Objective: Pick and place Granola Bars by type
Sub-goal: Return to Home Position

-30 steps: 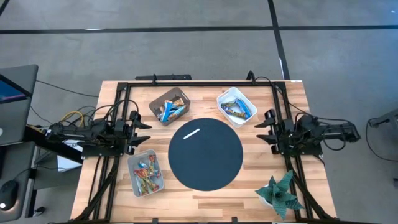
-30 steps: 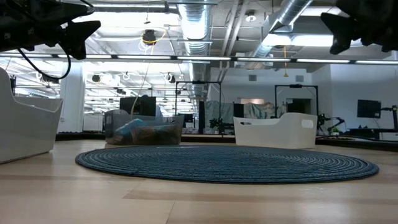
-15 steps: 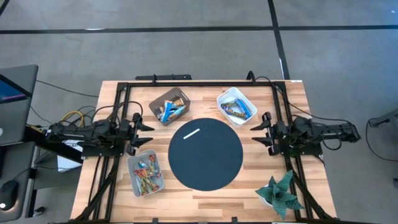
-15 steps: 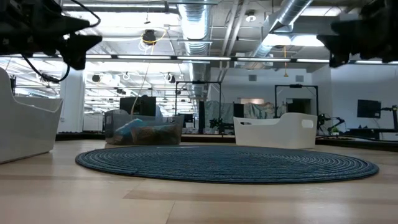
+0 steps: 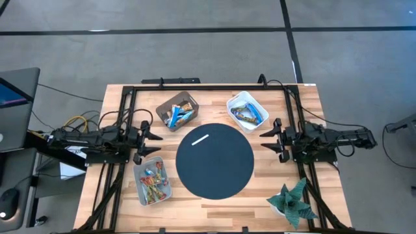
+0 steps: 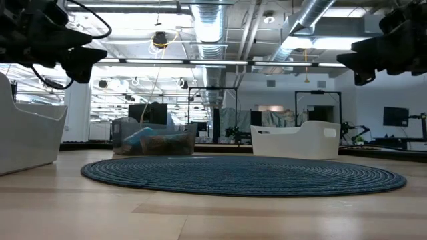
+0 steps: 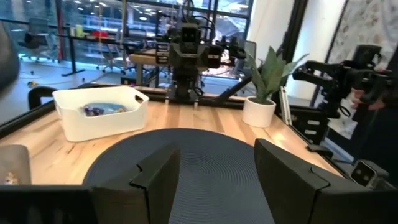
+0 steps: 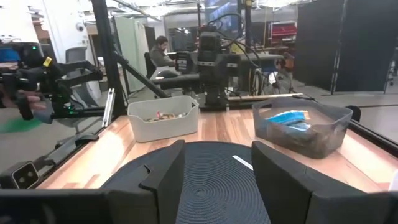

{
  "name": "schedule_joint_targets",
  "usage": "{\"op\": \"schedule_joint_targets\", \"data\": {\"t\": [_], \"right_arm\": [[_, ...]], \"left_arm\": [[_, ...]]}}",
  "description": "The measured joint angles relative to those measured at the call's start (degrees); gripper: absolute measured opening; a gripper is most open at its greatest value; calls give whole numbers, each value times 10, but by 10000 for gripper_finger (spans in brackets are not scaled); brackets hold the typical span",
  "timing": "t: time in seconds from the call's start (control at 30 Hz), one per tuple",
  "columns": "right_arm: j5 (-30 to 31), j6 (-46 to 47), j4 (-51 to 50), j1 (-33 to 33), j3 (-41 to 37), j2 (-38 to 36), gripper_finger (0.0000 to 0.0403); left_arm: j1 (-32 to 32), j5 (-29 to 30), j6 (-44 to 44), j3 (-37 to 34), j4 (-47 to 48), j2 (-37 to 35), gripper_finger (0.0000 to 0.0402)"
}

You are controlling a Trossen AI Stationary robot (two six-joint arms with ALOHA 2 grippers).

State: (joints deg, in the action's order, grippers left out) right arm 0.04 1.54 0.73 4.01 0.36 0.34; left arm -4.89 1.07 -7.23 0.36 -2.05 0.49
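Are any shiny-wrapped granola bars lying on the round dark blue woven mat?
No, only a thin white stick lies on the round dark mat.

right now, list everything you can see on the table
wooden table: one, light wood
round woven mat: one, dark blue, table centre
thin stick: one, white, on the mat
translucent plastic bin: one, smoky dark, off the mat's upper left in the high view
white plastic bin: one, upper right
pale grey plastic bin: one, lower left
wrapped granola bars: several, blue, brown, red, inside the three bins
potted plant: one, teal, lower right corner
left gripper: open, empty, left of mat
right gripper: open, empty, right of mat
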Motion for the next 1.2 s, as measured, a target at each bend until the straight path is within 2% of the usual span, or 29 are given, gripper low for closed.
{"op": "schedule_joint_targets", "data": {"t": [0.23,1.2], "right_arm": [[1,0,0,0,0,0,177],[0,0,0,0,-1,0,177]], "left_arm": [[-4,-36,25,0,-3,0,199],[-3,-19,23,0,-1,0,199]]}}
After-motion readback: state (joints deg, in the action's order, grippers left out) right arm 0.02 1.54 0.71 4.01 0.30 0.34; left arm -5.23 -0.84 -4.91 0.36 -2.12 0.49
